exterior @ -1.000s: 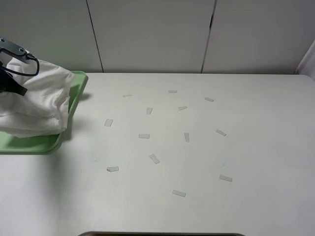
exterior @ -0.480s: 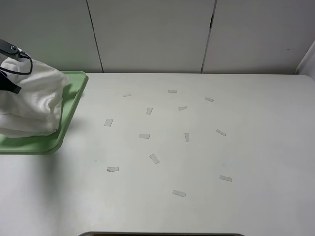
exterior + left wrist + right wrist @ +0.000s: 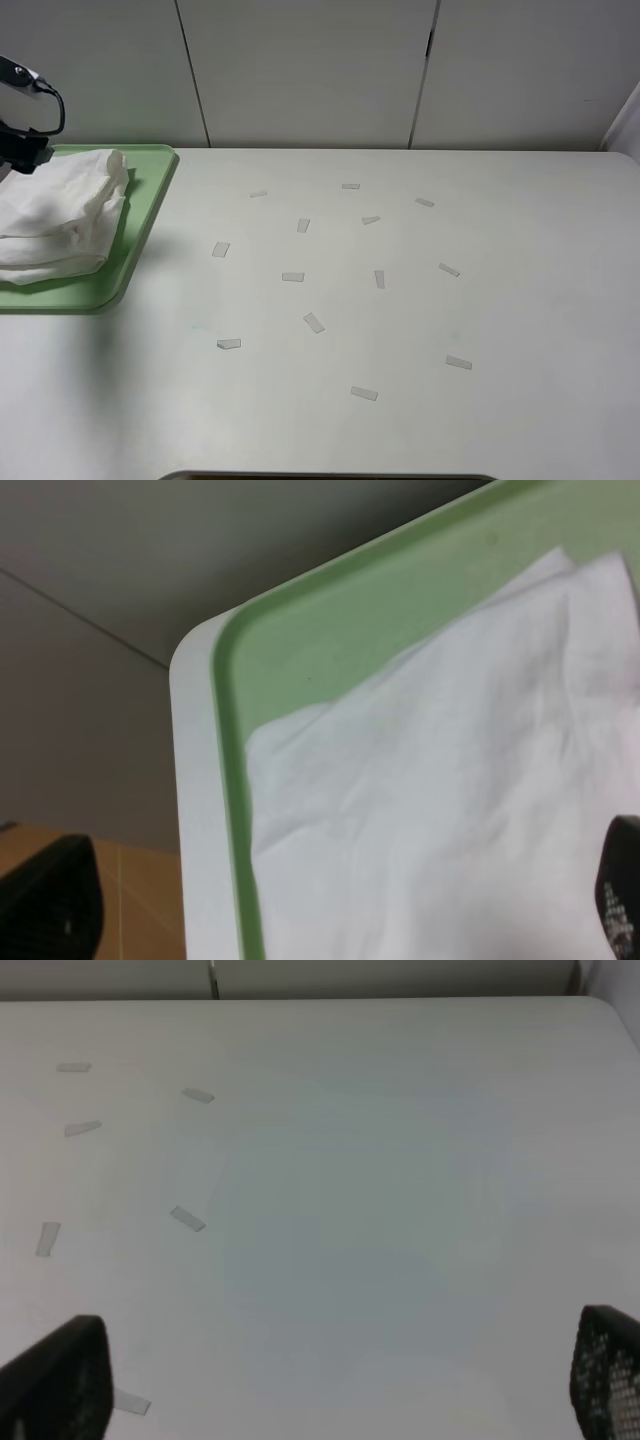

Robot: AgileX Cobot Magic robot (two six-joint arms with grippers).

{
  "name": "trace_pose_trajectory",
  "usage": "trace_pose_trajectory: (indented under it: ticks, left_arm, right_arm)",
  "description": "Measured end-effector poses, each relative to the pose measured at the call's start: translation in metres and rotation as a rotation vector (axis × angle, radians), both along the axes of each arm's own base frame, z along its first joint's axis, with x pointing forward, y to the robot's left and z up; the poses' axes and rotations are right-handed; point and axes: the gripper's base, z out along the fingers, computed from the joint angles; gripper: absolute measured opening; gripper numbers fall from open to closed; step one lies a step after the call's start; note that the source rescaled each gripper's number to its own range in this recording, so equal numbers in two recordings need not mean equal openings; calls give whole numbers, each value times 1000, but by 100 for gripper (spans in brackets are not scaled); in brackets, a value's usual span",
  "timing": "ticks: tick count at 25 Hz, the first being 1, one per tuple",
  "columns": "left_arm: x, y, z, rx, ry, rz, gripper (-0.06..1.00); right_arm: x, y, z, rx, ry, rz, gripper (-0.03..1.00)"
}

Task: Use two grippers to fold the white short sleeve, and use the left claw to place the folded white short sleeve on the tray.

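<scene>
Lying across the white table (image 3: 400, 330) from its near edge outward are small pale strips of tape (image 3: 364, 394), scattered singly around the middle, the farthest ones toward twelve o'clock near the grey panelled wall (image 3: 310, 70).

At about nine o'clock from the table's middle sits the flat pale green plastic tray (image 3: 150, 215) with rounded corners and a low rim, its left part cut off by the picture's edge. On it rests the folded white cotton short sleeve (image 3: 55, 225), wrinkled and stacked in soft layers, its far corner reaching toward the tray's far rim. The left wrist view shows the same cloth (image 3: 450, 810) lying inside the green rim (image 3: 235, 810), with bare tray floor showing beyond the fabric's edge.

The black left claw (image 3: 330, 895) hangs above the shirt, its two pointed fingers (image 3: 55, 895) spread wide to opposite edges of the wrist picture, gripping nothing. From the high camera only part of that arm (image 3: 25, 130) shows, at the tray's far left corner.

The black right gripper (image 3: 330, 1380) is likewise spread wide and empty over bare tabletop (image 3: 380, 1210), with tape strips beyond it.
</scene>
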Motion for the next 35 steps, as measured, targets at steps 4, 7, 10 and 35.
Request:
trace_pose_trajectory:
  ticks: [4,7,10,35]
  left_arm:
    - [-7,-1,22,-55,-54,46,100]
    - [-14,-2,39,-82,-94,70,100]
    - [-36,-5,78,-146,-165,132,100]
    - [-274,-80,177,-417,-256,73,100]
  right_arm:
    - [0,0,0,0,0,0,100]
    - [0,0,0,0,0,0,100]
    - [0,0,0,0,0,0,100]
    - [0,0,0,0,0,0,100]
